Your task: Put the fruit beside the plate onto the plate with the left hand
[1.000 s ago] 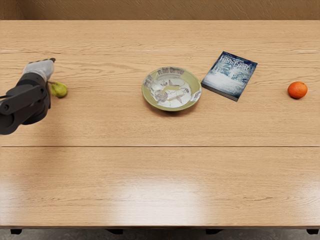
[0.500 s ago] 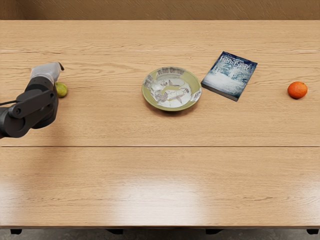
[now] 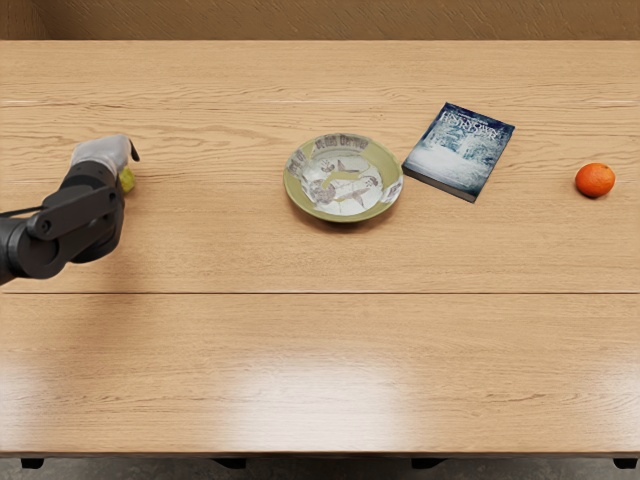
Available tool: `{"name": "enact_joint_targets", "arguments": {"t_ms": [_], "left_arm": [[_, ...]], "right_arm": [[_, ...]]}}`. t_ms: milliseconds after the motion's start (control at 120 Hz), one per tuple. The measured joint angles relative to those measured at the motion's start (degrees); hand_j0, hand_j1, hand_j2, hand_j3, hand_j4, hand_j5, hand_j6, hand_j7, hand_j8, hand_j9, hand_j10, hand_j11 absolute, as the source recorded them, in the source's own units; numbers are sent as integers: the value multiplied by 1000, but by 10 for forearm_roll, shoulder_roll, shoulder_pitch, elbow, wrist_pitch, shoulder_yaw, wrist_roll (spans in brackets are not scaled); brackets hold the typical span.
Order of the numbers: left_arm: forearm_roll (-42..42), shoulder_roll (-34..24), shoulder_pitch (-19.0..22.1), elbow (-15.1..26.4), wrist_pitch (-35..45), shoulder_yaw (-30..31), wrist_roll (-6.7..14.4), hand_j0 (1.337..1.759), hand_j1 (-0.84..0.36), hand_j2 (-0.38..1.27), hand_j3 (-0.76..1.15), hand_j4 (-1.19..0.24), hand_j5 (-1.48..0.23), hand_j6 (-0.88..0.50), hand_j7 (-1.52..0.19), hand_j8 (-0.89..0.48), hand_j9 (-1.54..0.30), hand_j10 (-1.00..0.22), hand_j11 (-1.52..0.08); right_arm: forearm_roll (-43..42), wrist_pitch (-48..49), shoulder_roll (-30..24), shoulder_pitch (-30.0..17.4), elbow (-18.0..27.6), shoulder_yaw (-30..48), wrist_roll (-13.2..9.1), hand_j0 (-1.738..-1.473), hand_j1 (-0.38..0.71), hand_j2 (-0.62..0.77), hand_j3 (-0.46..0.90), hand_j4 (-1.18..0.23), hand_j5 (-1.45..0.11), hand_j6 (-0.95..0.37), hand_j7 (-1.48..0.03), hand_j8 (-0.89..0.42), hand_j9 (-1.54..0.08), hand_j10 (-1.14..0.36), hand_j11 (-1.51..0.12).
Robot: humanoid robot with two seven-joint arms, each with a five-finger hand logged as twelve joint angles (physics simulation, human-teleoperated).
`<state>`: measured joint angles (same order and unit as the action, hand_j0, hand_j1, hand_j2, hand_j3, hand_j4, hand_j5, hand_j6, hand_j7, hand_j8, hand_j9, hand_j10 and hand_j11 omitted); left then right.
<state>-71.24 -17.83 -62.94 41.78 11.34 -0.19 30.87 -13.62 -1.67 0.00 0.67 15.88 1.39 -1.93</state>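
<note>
The grey left hand covers the small yellow-green fruit near the wooden table's left edge; whether it grips is unclear. Open wood lies between it and the green-rimmed patterned plate.

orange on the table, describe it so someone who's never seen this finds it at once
On the wooden table, find the round plate near the middle. Go right past the blue book to the far right: the orange lies alone there, the only small bright orange ball.
</note>
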Motion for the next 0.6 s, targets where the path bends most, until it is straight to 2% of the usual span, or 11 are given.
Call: {"name": "enact_joint_targets", "arguments": {"t_ms": [158, 325, 600], "left_arm": [[17, 0, -9, 0, -14, 11, 1, 1658, -154, 93, 0, -444, -535, -419, -538, -436, -553, -434, -552], [14, 0, -9, -1, -18, 14, 1, 1658, -165, 117, 0, -535, -500, -410, -553, -387, -588, -484, -585], [29, 0, -14, -2, -41, 16, 2, 1657, -237, 142, 0, -635, -555, -372, -609, -337, -670, -562, -676]], "right_arm": [[0, 0, 0, 0, 0, 0, 0, -1658, -349, 0, 0, 0, 0, 0, 0, 0, 0, 0, 0], [0, 0, 0, 0, 0, 0, 0, -1658, -349, 0, 0, 0, 0, 0, 0, 0, 0, 0, 0], [0, 0, 0, 0, 0, 0, 0, -1658, -349, 0, 0, 0, 0, 0, 0, 0, 0, 0, 0]]}}
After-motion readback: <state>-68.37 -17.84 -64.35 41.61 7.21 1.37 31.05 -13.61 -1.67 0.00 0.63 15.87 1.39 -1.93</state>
